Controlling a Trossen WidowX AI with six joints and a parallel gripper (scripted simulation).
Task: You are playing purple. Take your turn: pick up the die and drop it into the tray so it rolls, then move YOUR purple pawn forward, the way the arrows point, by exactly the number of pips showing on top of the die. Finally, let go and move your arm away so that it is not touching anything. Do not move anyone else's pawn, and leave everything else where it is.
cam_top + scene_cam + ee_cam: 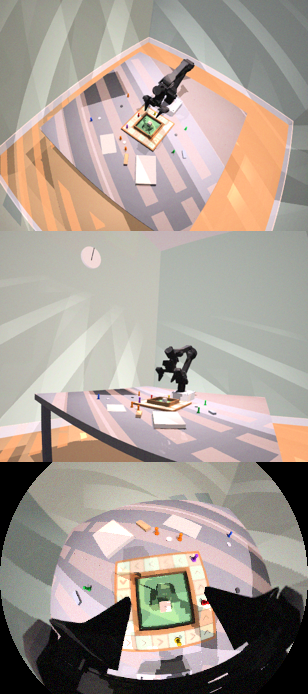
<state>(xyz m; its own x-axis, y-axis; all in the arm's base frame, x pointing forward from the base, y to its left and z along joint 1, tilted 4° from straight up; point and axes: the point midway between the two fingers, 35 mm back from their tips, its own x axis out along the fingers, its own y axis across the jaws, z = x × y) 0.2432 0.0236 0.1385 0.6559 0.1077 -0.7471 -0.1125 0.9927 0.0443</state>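
Observation:
My gripper is open and empty, high above the board and tray. The white die is inside the brown-walled tray with the green floor; its pips are too blurred to read. The purple pawn stands on a corner square of the board. A red pawn and a yellow pawn are on other board squares.
Orange pawns, green pawns and a blue pawn stand off the board. A thick white block, a pale sheet, a tan block and small discs lie around it.

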